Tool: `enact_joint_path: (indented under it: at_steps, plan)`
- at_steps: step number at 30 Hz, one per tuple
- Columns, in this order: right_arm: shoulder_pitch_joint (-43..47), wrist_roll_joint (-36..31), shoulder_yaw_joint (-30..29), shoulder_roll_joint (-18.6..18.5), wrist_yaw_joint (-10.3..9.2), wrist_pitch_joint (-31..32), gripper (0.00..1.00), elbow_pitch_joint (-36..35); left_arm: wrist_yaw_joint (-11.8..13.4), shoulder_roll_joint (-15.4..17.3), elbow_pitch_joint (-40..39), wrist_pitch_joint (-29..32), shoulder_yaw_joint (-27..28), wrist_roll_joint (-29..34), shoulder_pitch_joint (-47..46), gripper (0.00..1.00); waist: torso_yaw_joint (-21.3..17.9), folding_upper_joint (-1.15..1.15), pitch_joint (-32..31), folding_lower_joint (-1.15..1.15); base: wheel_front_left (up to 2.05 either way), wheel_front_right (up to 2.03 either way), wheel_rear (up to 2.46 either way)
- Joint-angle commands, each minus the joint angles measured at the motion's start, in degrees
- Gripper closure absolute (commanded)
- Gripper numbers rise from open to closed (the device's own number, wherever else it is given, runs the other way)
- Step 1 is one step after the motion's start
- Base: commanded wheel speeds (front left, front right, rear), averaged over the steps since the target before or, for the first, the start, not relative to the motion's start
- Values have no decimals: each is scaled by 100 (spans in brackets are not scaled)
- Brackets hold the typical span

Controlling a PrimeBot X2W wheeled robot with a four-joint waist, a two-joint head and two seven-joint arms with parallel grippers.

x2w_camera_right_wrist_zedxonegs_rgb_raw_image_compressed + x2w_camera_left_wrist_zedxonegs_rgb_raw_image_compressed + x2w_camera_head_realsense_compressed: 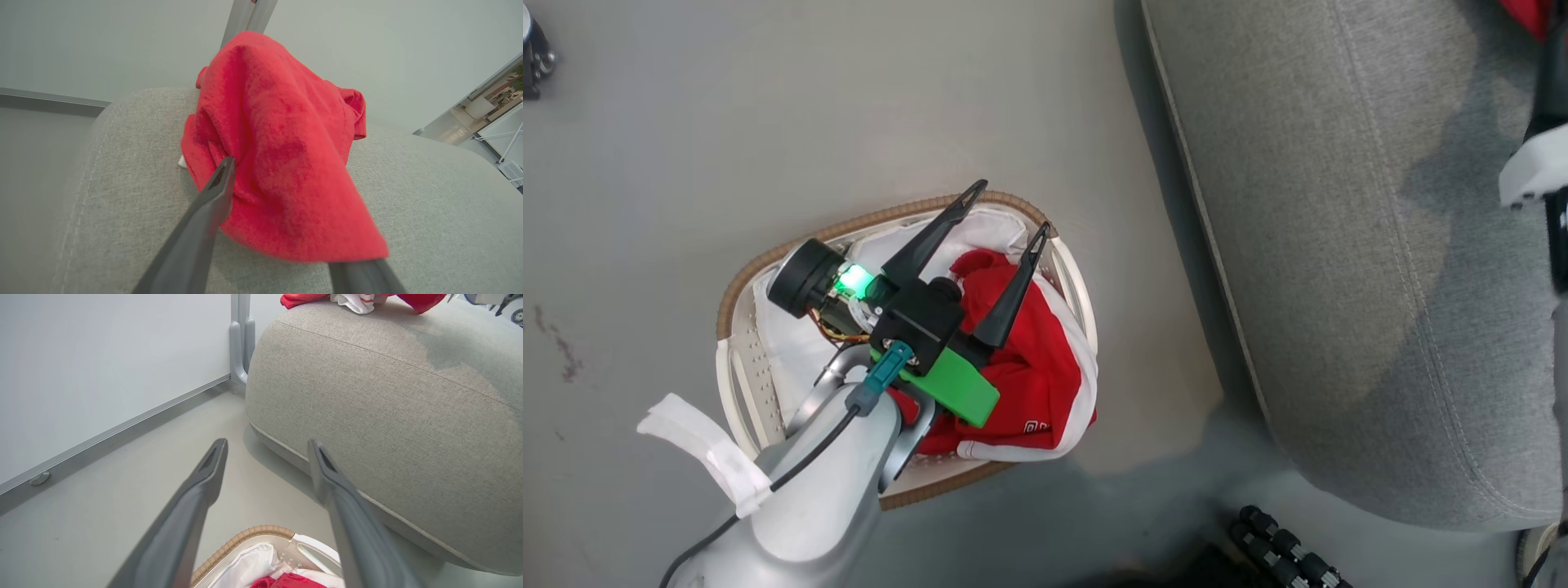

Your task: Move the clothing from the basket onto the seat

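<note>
One red garment (1029, 384) with white trim lies bunched in the basket (768, 261), on its white liner. My left gripper (1011, 207) hovers over the basket's far rim, open and empty; its fingers (204, 486) spread above the basket (245, 537). A second red garment (282, 143) is heaped on the grey seat (429, 204). Around it my right gripper (265, 163) is open: one finger (216, 192) lies against the cloth's left side, and the cloth drapes over the other. That garment (1531, 12) shows at the seat's (1339, 245) far end, beside my right arm (1539, 163).
The basket stands on the grey floor just left of the seat's rounded edge. A white wall panel with a metal base rail (102, 437) and an upright post (241, 335) run behind. A black ridged part (1282, 547) lies low by the seat corner.
</note>
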Motion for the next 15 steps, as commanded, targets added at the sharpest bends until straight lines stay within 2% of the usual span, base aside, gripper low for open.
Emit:
enact_joint_path:
  at_steps: [1,9,15]
  plan:
    - [212,-45,-24,83,-8,-2,0,-78,-16,-6,35,-7,3,-12,89,0,-34,0,-154,0,0,0,0]
    - [1248,-108,-84,314,-8,-2,0,-519,-17,-155,101,-6,125,-189,309,0,-5,0,-757,0,0,0,0]
    - [1514,-107,-66,201,-8,-2,0,-673,-17,-288,118,-7,331,-294,516,0,139,0,-1232,0,0,0,0]
